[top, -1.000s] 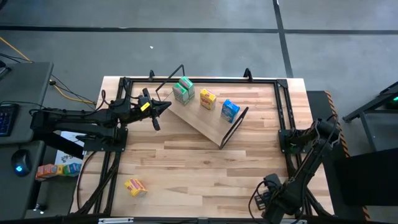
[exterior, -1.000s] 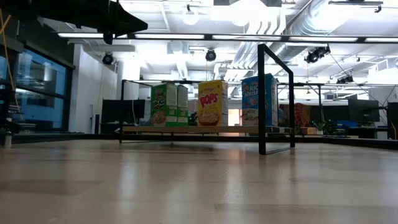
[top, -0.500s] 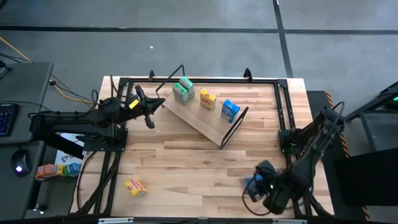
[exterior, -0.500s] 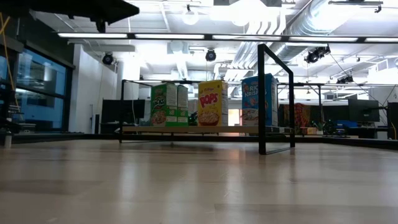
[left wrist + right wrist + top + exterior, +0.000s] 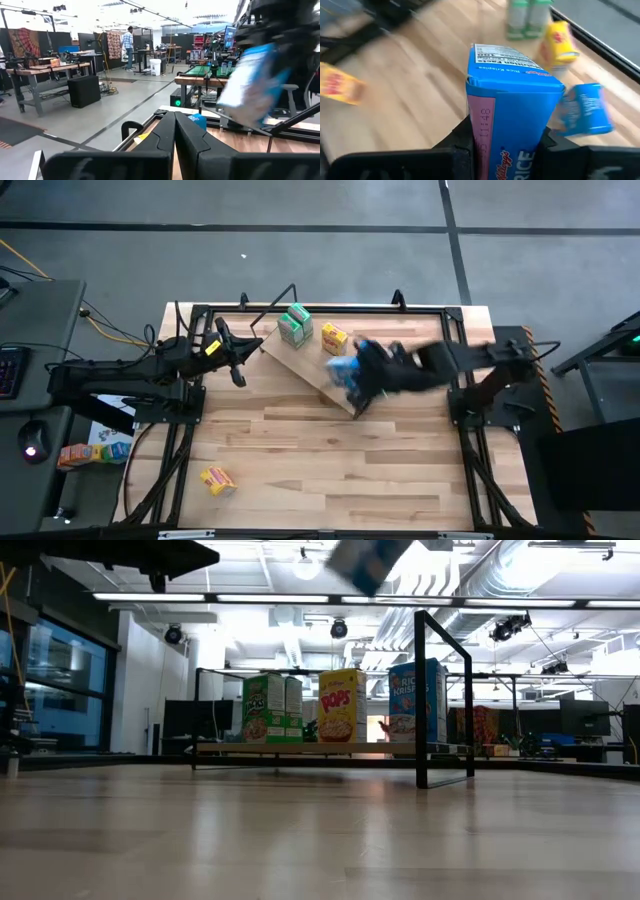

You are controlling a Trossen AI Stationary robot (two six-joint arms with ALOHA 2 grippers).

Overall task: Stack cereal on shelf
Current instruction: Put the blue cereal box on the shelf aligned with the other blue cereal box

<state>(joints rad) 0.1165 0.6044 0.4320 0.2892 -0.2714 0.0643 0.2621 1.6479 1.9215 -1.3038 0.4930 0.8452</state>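
A: Above the shelf (image 5: 320,370), what is that blue box (image 5: 512,107) doing?

B: It's held in the air by the right gripper (image 5: 505,145), whose fingers pinch its upper part from both sides. In the right wrist view its long axis runs away from the gripper, with the top flap and a pink narrow side facing the camera.

A: And from overhead?

B: Blurred. The box (image 5: 345,370) sits over the shelf's near right part, just beside the second blue box, which the arm mostly hides in that view. In the low view it shows tilted, high up near the top edge (image 5: 368,560).

A: What is already on the shelf?

B: Four boxes standing upright, long axes vertical. Two green boxes (image 5: 272,708) side by side at the left, a yellow box (image 5: 342,705) next, then the second blue box (image 5: 414,700) at the right, close to the black wire leg (image 5: 445,700).

A: Anything off the shelf?

B: One more yellow box (image 5: 217,479) lies flat on the desk (image 5: 300,450), near the front left corner, well apart from the shelf.

A: The left gripper (image 5: 240,360)?

B: It hangs above the desk's left edge, short of the shelf's left end, fingers (image 5: 165,132) pressed together and holding nothing.
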